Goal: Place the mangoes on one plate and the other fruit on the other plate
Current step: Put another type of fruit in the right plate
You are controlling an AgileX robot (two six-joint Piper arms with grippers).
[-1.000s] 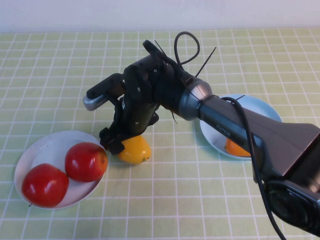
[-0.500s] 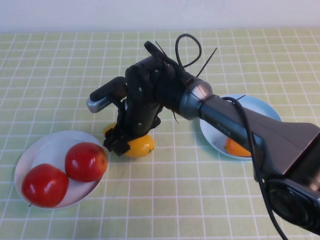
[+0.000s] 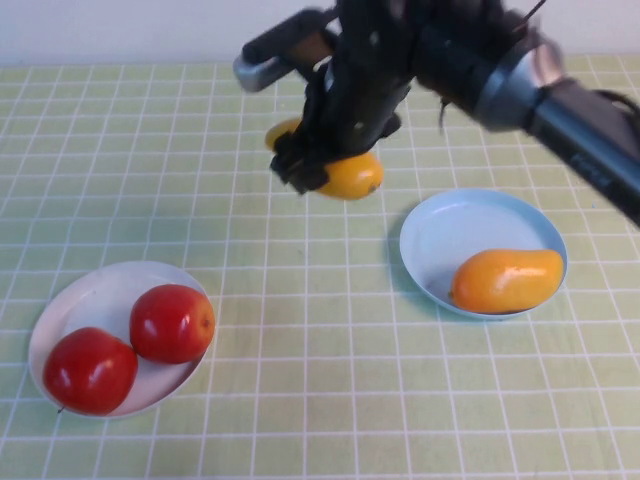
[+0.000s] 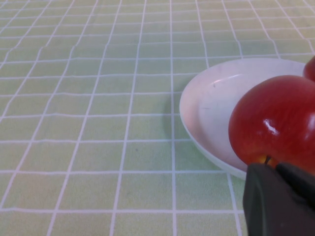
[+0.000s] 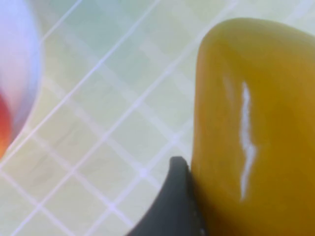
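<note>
At the lower left, two glossy red apples (image 3: 130, 345) are sitting on the white plate (image 3: 90, 295), beside the closed, empty left gripper (image 4: 278, 199). Mid-right, one mango (image 3: 507, 281) is lying in the blue plate (image 3: 440, 215). Top centre, the right gripper (image 3: 325, 165) is clamping the second mango (image 3: 352, 176) aloft, probably for carrying to the blue plate.

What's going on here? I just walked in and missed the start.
The right gripper holds a mango in its fingers, up off the table. Another mango already lies on the blue plate. Both apples sit on the white plate, with the shut left gripper beside it.
</note>
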